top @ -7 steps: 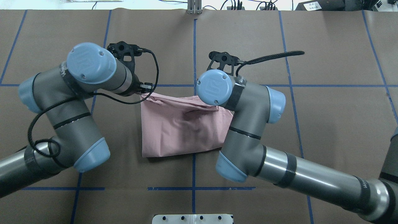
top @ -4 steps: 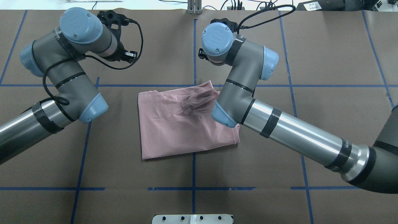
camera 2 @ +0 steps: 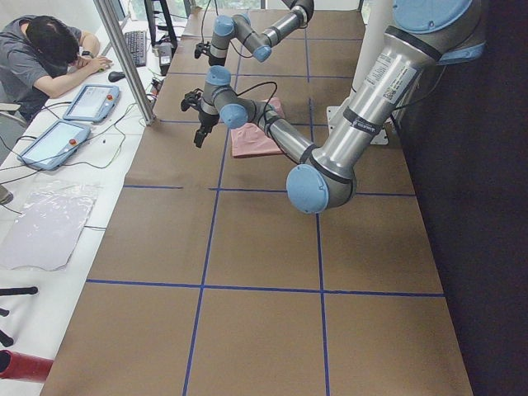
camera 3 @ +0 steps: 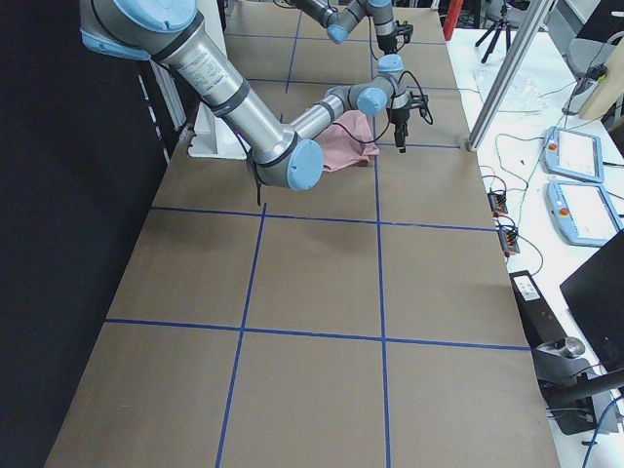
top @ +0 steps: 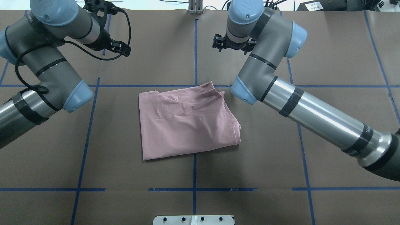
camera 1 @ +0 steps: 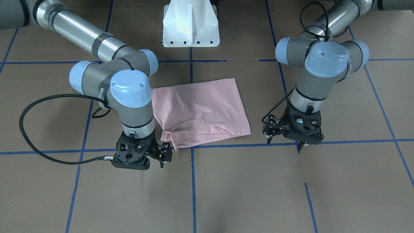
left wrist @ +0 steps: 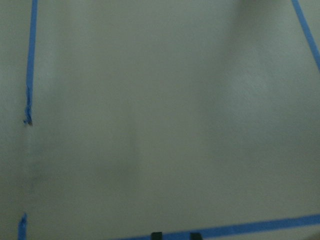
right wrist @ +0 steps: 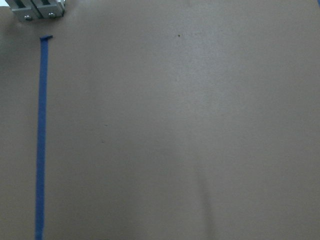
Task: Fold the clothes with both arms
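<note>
Two arms, one shirt, nothing in hand. Your left pincer (camera 1: pixel 284 143) hangs with its fingers spread and empty over bare worktop (top: pixel 193 175). Your right pincer (camera 1: pixel 165 158) looks parted in the same way and grips nothing. Both sit past the shirt's far edge, one off each far corner, clear of the cloth. I judge that spacing is meant to leave the fold undisturbed.

The pink shirt (top: pixel 187 125) lies folded into a rough rectangle at the middle of the worktop, straddling the centre blue tape line (top: pixel 195 47). That is probably so each arm can reach its own side equally. The near edge lies flat, but the far edge is rumpled and lifts slightly at the corner nearer the right arm. You may want one more smoothing pass or a further fold.

As for writing, the shirt shows its plain side, so no print or lettering can be read. The arm tubes carry lettering that is too small to make out. The wrist views show bare surface and tape; the right one also shows a bit of silver metal bracket, and the left one catches two dark fingertips (left wrist: pixel 156 235) set apart.
</note>
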Controlling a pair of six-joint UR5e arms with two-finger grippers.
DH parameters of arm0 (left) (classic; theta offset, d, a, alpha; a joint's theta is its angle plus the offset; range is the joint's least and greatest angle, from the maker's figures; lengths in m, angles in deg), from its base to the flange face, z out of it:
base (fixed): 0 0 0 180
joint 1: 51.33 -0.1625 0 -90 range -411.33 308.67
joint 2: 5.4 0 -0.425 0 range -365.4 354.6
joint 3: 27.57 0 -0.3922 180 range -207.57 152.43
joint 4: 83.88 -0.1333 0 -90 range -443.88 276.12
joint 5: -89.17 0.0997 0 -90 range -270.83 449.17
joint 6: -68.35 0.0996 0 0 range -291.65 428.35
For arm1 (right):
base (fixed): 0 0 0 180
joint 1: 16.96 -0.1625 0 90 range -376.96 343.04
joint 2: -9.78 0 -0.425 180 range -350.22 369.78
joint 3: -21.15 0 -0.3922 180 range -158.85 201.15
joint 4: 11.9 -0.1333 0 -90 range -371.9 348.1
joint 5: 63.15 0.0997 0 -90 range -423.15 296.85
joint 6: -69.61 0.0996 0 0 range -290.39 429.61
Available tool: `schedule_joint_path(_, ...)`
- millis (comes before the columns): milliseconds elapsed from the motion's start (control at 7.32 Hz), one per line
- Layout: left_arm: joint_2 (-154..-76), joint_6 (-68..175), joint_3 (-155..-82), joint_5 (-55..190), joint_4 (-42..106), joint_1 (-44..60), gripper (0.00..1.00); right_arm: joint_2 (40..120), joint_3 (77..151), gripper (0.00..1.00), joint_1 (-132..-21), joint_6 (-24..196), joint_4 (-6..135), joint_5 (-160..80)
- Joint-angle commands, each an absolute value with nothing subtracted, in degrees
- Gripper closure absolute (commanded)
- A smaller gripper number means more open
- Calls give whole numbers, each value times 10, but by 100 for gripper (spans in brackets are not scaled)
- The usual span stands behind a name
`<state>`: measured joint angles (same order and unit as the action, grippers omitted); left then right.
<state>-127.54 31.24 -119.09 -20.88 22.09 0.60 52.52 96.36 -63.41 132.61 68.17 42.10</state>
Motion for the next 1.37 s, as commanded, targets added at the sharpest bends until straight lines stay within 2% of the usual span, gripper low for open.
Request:
schedule_joint_path(0, -1207, 432, -1249, -258, 217, 65, 0, 653, 1099, 0, -716, 1175, 722, 508)
schedule_joint_path(137, -1186, 515, -1252, -283, 215, 110, 0, 700, 1142, 0, -768, 1057, 749, 539)
schedule_joint_path(547, -1119, 733, -1244, -352, 182, 259, 0, 792, 1147, 0, -919, 767, 783, 635)
schedule_joint_path(820, -1096, 884, -1244, -360, 93, 355, 0, 866, 1140, 0, -1026, 620, 814, 671)
schedule_joint_path(1093, -1031, 883, -1237, -368, 45, 381, 0, 975, 1138, 0, -1060, 552, 831, 650)
schedule_joint_path(1230, -1014, 888, -1209, -372, 53, 394, 0, 1018, 1138, 0, -1078, 554, 829, 651)
